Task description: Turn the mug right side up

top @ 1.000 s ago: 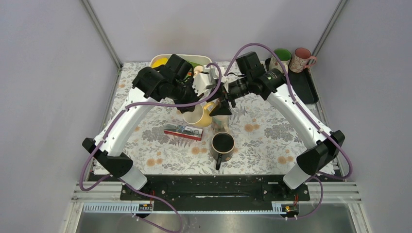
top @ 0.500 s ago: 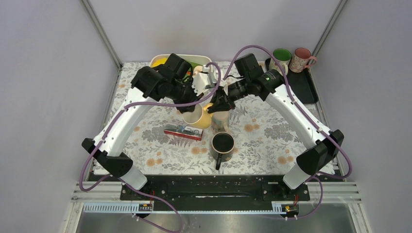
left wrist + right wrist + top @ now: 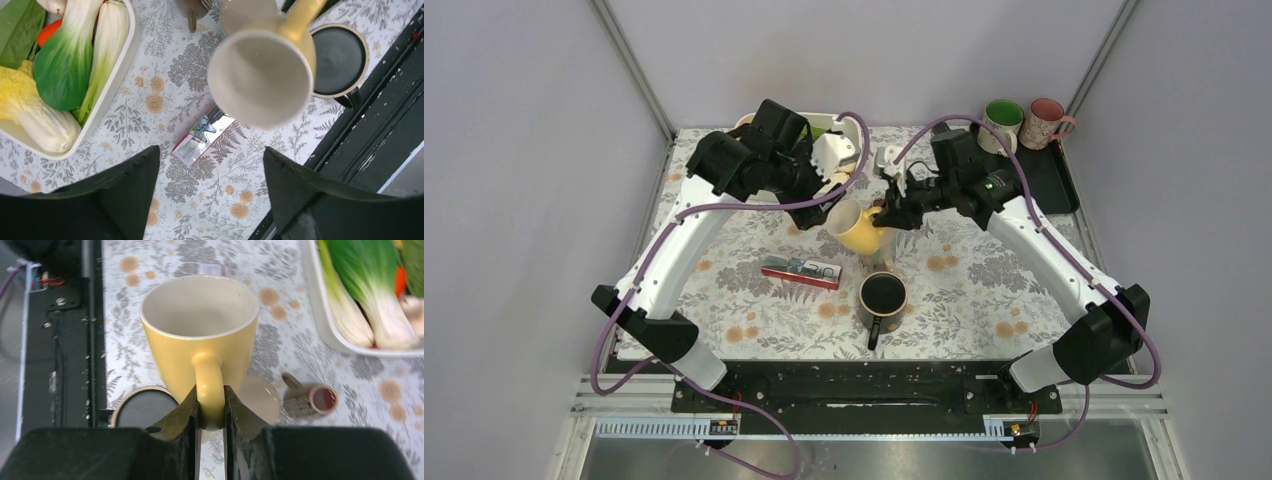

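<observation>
Above the floral counter (image 3: 984, 290), at 12 o'clock from the black ceramic mug (image 3: 882, 295), the yellow ceramic mug (image 3: 856, 226) hangs tilted, its handle clamped in the right tool (image 3: 210, 407). Left tool (image 3: 210, 155) stands spread apart at its 11 o'clock.

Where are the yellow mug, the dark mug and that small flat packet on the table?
yellow mug (image 3: 172, 359): right wrist view, on its outer wall beside the handle.
dark mug (image 3: 882, 294): top view, on its dark inside.
flat packet (image 3: 801, 270): top view, on the middle of its top face.
</observation>
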Available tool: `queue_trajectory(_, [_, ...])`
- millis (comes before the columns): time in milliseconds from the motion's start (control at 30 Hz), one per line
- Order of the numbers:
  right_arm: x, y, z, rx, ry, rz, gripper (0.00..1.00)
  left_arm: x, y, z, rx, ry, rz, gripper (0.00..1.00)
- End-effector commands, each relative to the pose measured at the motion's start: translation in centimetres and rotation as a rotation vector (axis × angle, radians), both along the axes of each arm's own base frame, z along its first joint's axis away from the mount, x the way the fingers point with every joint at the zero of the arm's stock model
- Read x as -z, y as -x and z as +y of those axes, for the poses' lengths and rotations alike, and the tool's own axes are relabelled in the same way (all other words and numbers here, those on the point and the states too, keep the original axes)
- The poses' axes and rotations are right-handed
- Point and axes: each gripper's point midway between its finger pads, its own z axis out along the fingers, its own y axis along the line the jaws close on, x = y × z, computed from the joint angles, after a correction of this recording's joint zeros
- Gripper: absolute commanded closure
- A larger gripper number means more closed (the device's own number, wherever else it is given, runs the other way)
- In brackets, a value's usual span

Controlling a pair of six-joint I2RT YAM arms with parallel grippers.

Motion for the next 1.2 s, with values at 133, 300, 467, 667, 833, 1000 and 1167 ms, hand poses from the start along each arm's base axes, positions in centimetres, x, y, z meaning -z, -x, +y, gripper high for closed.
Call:
queue_trajectory(133, [-7.2,-8.4,-6.6,0.375,-0.216,-0.181,1.00,-6.7,-3.0,1.6,-0.130,0.087,-0.240,0.01])
queue_trajectory(300, [-7.9,-12.3,-10.7,0.570,-0.223,-0.239,1.00,-7.3,-3.6,2.2,-0.178,0.099,-0.260,0.01])
queue_trajectory(467, [-9.7,-18.6,-22.8,1.011,-0.370,-0.347,1.00,-7.1,-4.6,4.2,-0.269,0.066,-0.271,0.01])
queue_trajectory(667, [-7.6,-23.4,-35.0,1.329,-0.508,-0.487,1.00,-2.4,-5.9,4.9,-0.366,0.137,-0.155,0.01])
queue_trajectory(833, [-4.3,-26.7,-41.3,1.443,-0.496,-0.580,1.00,0.7,-7.8,7.3,-0.470,0.176,-0.094,0.01])
queue_trajectory(1000, [-0.3,-29.9,-43.9,1.413,-0.437,-0.580,1.00,3.0,-9.0,10.6,-0.576,0.165,-0.076,0.01])
queue_trajectory(1167, [3.7,-32.1,-46.0,1.431,-0.332,-0.555,1.00,4.1,-9.9,13.6,-0.656,0.147,-0.049,0.01])
